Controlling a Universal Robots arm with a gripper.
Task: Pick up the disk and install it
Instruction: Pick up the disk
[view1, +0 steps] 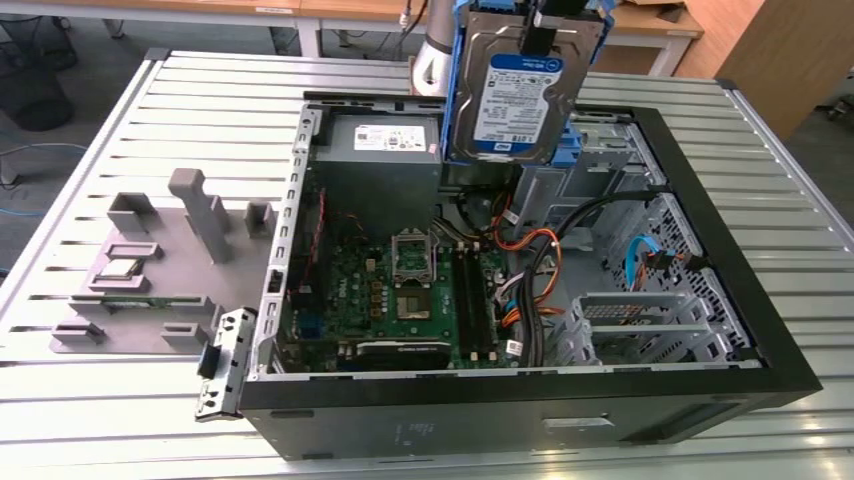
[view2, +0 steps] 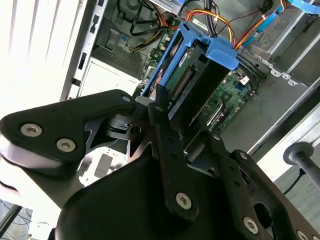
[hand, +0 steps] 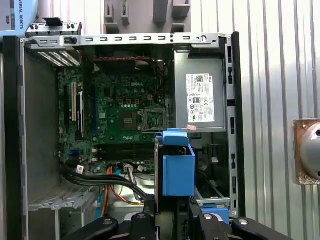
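Black gripper (view2: 184, 122) nearest, fingers clamped on disk (view1: 514, 100) by blue carrier edges. Disk hangs upright over open computer case (view1: 467, 430), beside power supply (view1: 380, 140), above motherboard (view1: 400, 280).

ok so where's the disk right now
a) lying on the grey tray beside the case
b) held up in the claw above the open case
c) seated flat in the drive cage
b: the disk hangs upright, clamped in the claw, above the open computer case and not yet seated in it.
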